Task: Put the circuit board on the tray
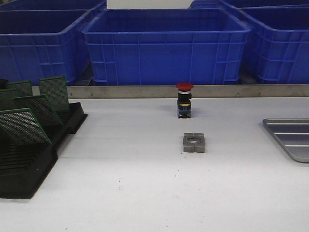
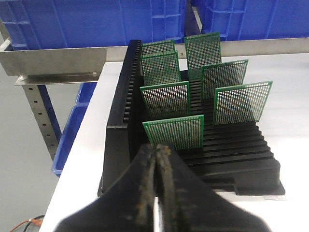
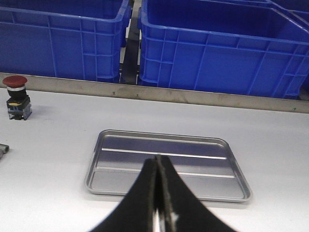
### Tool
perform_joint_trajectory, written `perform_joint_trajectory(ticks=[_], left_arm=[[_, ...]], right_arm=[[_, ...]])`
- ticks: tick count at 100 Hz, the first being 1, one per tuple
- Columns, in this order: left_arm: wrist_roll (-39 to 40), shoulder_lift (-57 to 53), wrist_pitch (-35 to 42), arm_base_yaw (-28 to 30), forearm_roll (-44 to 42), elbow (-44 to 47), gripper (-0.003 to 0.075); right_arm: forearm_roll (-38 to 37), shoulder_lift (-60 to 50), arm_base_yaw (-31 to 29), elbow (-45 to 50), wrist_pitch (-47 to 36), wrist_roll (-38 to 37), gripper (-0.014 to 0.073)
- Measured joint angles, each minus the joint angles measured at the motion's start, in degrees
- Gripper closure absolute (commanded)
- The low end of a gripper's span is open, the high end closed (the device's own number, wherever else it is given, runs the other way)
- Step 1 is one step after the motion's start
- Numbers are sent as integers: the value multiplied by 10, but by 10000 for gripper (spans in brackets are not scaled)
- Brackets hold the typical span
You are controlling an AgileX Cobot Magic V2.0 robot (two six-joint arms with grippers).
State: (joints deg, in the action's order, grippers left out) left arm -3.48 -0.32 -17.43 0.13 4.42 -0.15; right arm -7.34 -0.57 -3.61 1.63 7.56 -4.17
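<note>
Boards [image 2: 174, 132]: stood upright in rack [image 2: 120, 125] slots, edges exposed for gripping.
Tray [image 3: 166, 164]: laid flat, bare.
Left tool [image 2: 158, 153]: pressed together, unladen.
Right tool [image 3: 158, 162]: pressed together, unladen.

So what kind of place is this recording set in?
Probably an electronics assembly or factory workbench: green circuit boards stand in a black slotted rack, big blue bins line the back, and a red push-button switch sits on the white table.

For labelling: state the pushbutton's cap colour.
Red cap on the pushbutton, clearest in the front view.
</note>
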Motion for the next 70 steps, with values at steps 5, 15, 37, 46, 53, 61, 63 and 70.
perform_joint_trajectory(ticks=[5,15,37,46,53,61,63,70], left_arm=[[0,0,0,0,-2,0,737],[0,0,0,0,-9,0,737],[0,0,12,0,-79,0,737],[0,0,67,0,-88,0,737],[0,0,116,0,-92,0,737],[0,0,162,0,-93,0,737],[0,0,174,0,-93,0,737],[0,0,208,0,-94,0,737]], right_arm=[[0,0,0,0,0,0,653],[0,0,0,0,0,0,653],[0,0,0,0,0,0,653],[0,0,0,0,0,0,653],[0,0,0,0,0,0,653],[0,0,0,0,0,0,653],[0,0,0,0,0,0,653],[0,0,0,0,0,0,653]])
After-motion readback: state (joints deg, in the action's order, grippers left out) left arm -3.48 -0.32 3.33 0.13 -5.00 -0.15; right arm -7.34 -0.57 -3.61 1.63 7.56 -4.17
